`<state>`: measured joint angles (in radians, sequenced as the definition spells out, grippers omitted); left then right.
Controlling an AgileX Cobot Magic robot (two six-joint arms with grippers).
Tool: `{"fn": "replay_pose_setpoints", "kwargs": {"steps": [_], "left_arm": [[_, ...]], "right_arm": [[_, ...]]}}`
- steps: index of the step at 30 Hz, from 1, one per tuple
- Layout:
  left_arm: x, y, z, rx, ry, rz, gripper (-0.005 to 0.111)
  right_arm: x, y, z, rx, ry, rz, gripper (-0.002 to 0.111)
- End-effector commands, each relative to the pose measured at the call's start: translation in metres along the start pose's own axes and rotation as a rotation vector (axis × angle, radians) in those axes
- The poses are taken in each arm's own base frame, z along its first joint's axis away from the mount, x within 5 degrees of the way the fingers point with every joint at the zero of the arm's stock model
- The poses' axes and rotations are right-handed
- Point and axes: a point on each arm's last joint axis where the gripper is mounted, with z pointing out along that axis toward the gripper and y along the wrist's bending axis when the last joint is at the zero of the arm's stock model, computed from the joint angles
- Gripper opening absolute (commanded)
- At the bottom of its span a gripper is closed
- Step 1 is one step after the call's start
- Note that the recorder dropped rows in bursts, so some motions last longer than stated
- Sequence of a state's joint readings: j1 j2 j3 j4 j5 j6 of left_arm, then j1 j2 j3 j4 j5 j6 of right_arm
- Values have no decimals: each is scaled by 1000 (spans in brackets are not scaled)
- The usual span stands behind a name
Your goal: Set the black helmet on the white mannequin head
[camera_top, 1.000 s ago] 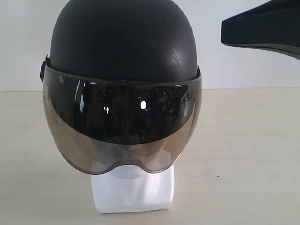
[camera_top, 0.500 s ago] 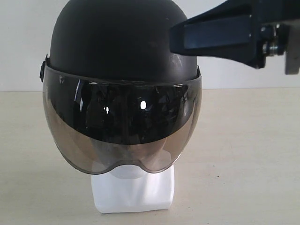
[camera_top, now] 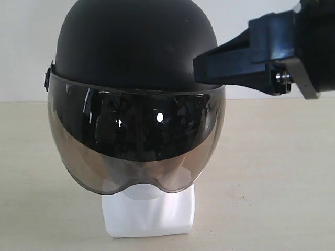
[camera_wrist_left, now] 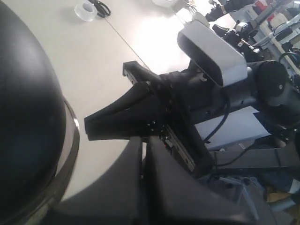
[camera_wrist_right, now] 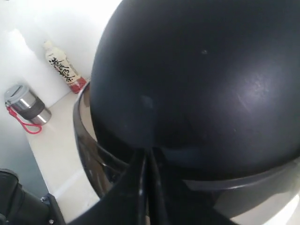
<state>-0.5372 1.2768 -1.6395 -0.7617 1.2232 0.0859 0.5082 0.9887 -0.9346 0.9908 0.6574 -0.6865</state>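
- The helmet (camera_top: 136,42) sits on the head (camera_top: 149,214). Its shell covers the crown and its visor (camera_top: 136,141) hangs over the face, so only the chin, neck and base show below the helmet. I judge the placing all but done.
- My right hand (camera_top: 201,65) is pinched shut on nothing. Its tip is at the helmet's side, just above the visor's edge. I cannot tell whether it touches.
- My left hand (camera_wrist_left: 142,145) is near the helmet too, its jaws together with only a seam between, and it is empty.
- Risk: a sideways push from my right tip could twist the helmet on the glossy head. It could also tip the whole stack, since the helmet is wider than the base beneath it.
- Risk: the tip could skid on the rounded shell and catch the visor's edge, which would lever it up or scratch it.
- Risk: my two hands are close together beside the helmet, so a careless move could knock one into the other.
- Count: one helmet, one head, two hands.
- On the counter (camera_top: 277,172), well away from the helmet: one bottle (camera_wrist_right: 63,65), one steel cup (camera_wrist_right: 26,103), one tape roll (camera_wrist_left: 86,10).
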Motion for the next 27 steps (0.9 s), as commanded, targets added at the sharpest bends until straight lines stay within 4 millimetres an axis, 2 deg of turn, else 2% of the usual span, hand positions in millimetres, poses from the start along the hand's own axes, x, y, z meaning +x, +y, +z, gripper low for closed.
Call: {"fn": "replay_pose_setpoints", "kwargs": {"steps": [1, 6, 9, 20, 27], "left_arm": [[2, 6, 1, -73, 9, -11, 4], [4, 11, 5, -83, 29, -24, 4], [4, 21, 17, -88, 60, -50, 4], [-1, 38, 39, -94, 114, -66, 4], [-1, 43, 43, -117, 126, -67, 4]], "right_arm": [[4, -4, 0, 45, 32, 31, 0], [4, -4, 0, 44, 28, 58, 0], [4, -4, 0, 42, 31, 51, 0], [5, -1, 0, 7, 43, 64, 0], [6, 0, 0, -4, 59, 64, 0]]}}
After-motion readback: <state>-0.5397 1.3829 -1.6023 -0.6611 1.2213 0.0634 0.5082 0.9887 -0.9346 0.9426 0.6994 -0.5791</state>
